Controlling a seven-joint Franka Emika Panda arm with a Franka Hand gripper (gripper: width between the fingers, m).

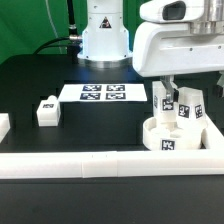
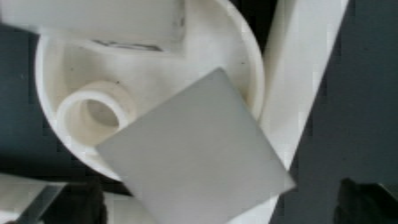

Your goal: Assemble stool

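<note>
The stool's round white seat lies at the exterior view's right, just behind the long rail. Two tagged white legs stand upright on it. My gripper hangs right over them, open, around the top of the leg on the right without squeezing it. In the wrist view that leg fills the middle as a tilted grey-white block above the seat, next to an empty round socket; another leg stands beyond. A third leg lies loose at the exterior view's left.
The marker board lies flat behind the middle, in front of the arm's base. A long white rail runs across the front and shows in the wrist view beside the seat. A small white piece sits at the left edge.
</note>
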